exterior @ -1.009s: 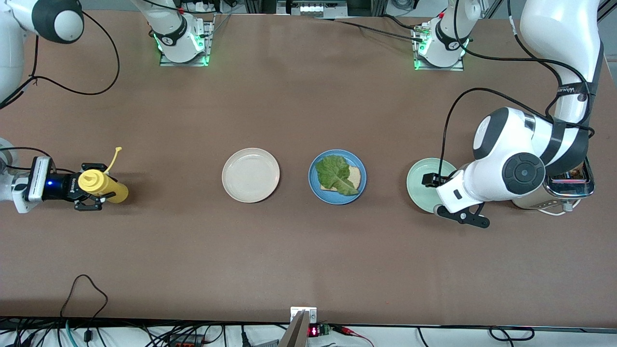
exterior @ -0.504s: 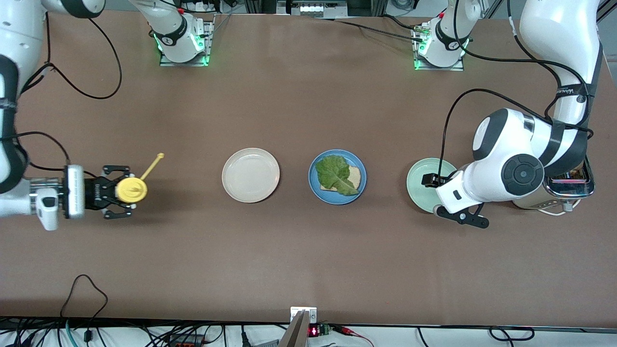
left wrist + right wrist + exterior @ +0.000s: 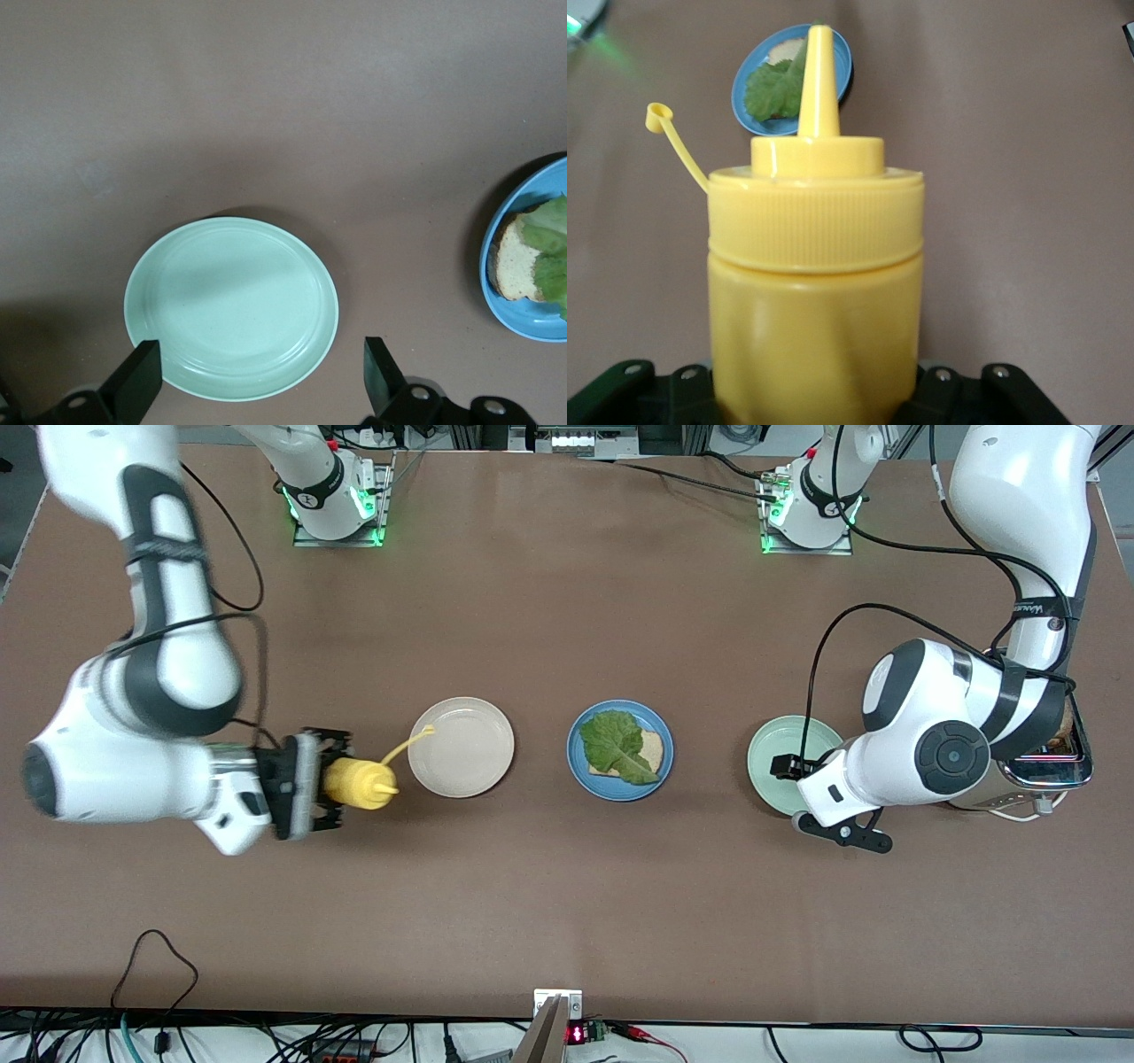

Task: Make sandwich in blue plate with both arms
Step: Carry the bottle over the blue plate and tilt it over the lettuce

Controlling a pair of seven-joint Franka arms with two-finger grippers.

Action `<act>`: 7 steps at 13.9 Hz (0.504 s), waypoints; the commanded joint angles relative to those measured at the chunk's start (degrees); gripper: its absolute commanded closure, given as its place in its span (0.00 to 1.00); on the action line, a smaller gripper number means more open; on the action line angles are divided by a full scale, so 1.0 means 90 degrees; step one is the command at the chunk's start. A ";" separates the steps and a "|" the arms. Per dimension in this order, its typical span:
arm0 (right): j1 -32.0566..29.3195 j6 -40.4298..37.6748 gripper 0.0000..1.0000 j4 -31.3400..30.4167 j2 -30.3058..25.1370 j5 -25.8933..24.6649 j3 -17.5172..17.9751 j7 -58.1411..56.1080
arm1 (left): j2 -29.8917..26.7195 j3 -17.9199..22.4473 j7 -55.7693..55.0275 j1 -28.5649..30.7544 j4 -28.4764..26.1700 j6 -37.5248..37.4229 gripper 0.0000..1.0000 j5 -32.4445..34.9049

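Observation:
The blue plate (image 3: 620, 793) sits mid-table with one toasted bread slice (image 3: 654, 753) and a green lettuce leaf (image 3: 616, 746) on top; I see only this one slice. My right gripper (image 3: 341, 783) is shut on the yellow squeeze bottle (image 3: 359, 784), held on its side beside the beige-white plate, with the nozzle toward the plates. In the right wrist view the bottle (image 3: 817, 292) fills the frame between the gripper (image 3: 818, 394), and the blue plate (image 3: 837, 53) shows past it. My left gripper (image 3: 259, 390) is open and empty over the edge of the mint-green plate (image 3: 232, 308).
The beige-white plate (image 3: 461, 746) lies between the bottle and the blue plate. The mint-green plate (image 3: 780, 744) is toward the left arm's end, with a silver toaster (image 3: 1032, 775) beside it, partly under the left arm. The bottle's tethered cap (image 3: 429, 731) hangs over the beige plate's rim.
My right arm has carried the yellow bottle from its end of the table to beside the beige-white plate and turned the nozzle toward the plates. The left arm has barely shifted.

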 commanded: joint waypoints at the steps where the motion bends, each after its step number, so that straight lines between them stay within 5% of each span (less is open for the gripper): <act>1: 0.0775 0.0147 0.70 0.0270 -0.0051 -0.1016 -0.0072 0.0915 | 0.0119 0.0016 -0.0052 -0.0023 0.0204 -0.0037 0.00 0.0104; 7: 0.2164 0.0508 0.70 0.0280 0.0007 -0.2903 -0.0072 0.2070 | 0.0119 0.0016 -0.0052 -0.0013 0.0204 -0.0037 0.00 0.0113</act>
